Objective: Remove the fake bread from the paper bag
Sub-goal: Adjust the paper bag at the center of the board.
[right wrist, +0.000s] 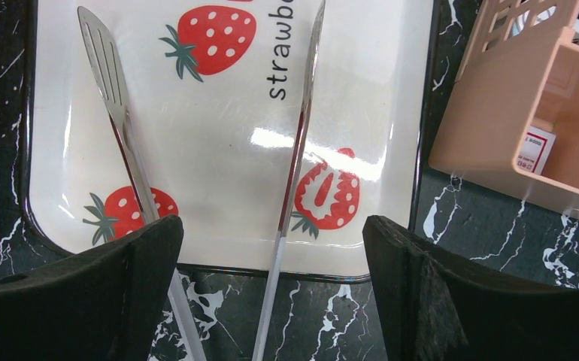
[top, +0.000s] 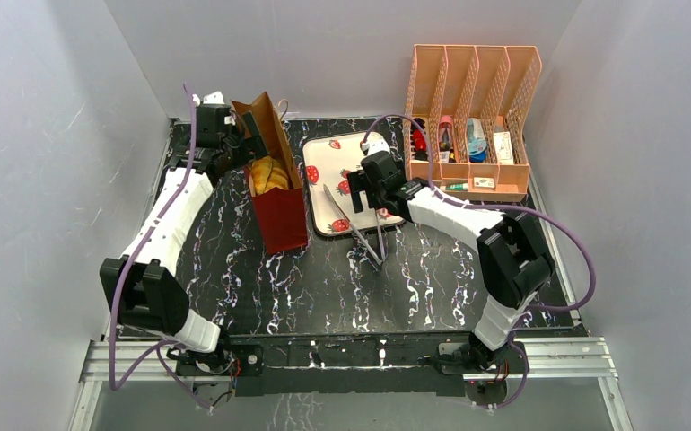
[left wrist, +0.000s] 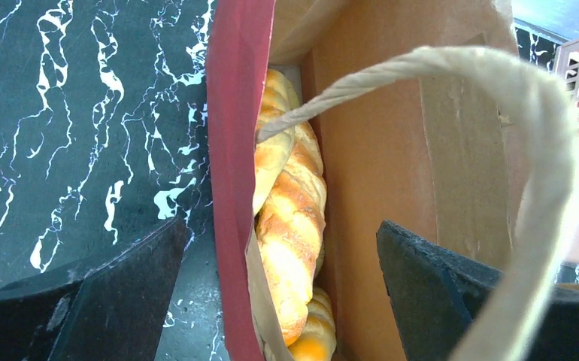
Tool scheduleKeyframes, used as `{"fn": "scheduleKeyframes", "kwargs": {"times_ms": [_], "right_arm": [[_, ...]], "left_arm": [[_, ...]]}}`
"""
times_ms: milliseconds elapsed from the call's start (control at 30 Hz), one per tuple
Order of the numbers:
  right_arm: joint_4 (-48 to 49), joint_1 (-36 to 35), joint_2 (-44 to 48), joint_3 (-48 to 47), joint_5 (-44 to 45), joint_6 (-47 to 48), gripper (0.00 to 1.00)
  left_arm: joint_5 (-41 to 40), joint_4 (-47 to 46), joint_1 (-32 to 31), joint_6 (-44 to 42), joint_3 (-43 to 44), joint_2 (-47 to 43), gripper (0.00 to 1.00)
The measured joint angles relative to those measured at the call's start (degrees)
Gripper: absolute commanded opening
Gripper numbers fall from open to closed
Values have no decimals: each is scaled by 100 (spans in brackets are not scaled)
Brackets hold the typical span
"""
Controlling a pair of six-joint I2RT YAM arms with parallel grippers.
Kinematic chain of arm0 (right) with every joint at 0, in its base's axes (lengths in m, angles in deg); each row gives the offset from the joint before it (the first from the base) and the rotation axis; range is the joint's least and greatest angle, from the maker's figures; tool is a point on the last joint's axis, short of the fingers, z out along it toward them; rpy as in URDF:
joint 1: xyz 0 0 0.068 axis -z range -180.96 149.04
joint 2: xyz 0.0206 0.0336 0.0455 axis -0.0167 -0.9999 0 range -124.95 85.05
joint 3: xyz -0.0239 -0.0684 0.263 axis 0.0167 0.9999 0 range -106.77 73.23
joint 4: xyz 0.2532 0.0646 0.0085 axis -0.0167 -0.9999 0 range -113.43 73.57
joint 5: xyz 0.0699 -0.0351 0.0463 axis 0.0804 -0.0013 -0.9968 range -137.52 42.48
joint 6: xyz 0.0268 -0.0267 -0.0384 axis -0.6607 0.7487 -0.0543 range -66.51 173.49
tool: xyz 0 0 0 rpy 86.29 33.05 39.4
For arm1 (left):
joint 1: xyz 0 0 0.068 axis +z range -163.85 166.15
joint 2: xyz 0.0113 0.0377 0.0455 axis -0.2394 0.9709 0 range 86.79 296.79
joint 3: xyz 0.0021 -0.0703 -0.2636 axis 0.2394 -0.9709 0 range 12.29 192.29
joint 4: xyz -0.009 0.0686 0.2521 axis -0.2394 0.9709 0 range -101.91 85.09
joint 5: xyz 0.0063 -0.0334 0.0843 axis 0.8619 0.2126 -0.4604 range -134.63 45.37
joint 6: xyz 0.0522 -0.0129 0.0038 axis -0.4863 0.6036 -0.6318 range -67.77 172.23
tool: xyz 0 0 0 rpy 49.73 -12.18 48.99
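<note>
The paper bag point(top: 281, 215) stands left of centre, brown above and red below, its mouth open. Orange fake bread point(top: 270, 175) fills it. In the left wrist view a long twisted loaf point(left wrist: 290, 218) lies against the bag's red wall point(left wrist: 234, 113). My left gripper point(top: 243, 144) point(left wrist: 280, 229) is open at the bag's mouth: one finger point(left wrist: 106, 301) is outside over the table, the other point(left wrist: 437, 286) is against the brown inner wall. The twine handle point(left wrist: 437, 68) loops over that finger. My right gripper point(top: 364, 199) point(right wrist: 271, 226) is open above the tray's near edge.
Metal tongs point(top: 355, 229) point(right wrist: 301, 128) lie across the near edge of the strawberry-print tray point(top: 328, 166) point(right wrist: 211, 113), their arms running between my right fingers. A peach desk organizer point(top: 472, 117) point(right wrist: 527, 128) with small items stands at the back right. White walls enclose the table.
</note>
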Motion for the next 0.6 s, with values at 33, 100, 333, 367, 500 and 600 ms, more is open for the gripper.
{"fn": "scheduleKeyframes", "kwargs": {"times_ms": [33, 100, 333, 367, 500, 600], "right_arm": [[13, 0, -24, 0, -13, 4, 91], [13, 0, -81, 0, -46, 20, 91], [15, 0, -267, 0, -138, 17, 91], [13, 0, -273, 0, -142, 17, 91], [24, 0, -278, 4, -170, 17, 91], [24, 0, -278, 37, -225, 17, 94]], "left_arm": [[-4, -4, 0, -33, 26, 35, 98], [-28, -28, 0, -127, 35, 105, 91], [-39, -140, 0, -374, 35, 129, 66], [-39, -151, -2, -404, 35, 131, 60], [-44, -293, -2, -533, 17, 129, 20], [-55, -341, 0, -625, -20, 129, 0]]}}
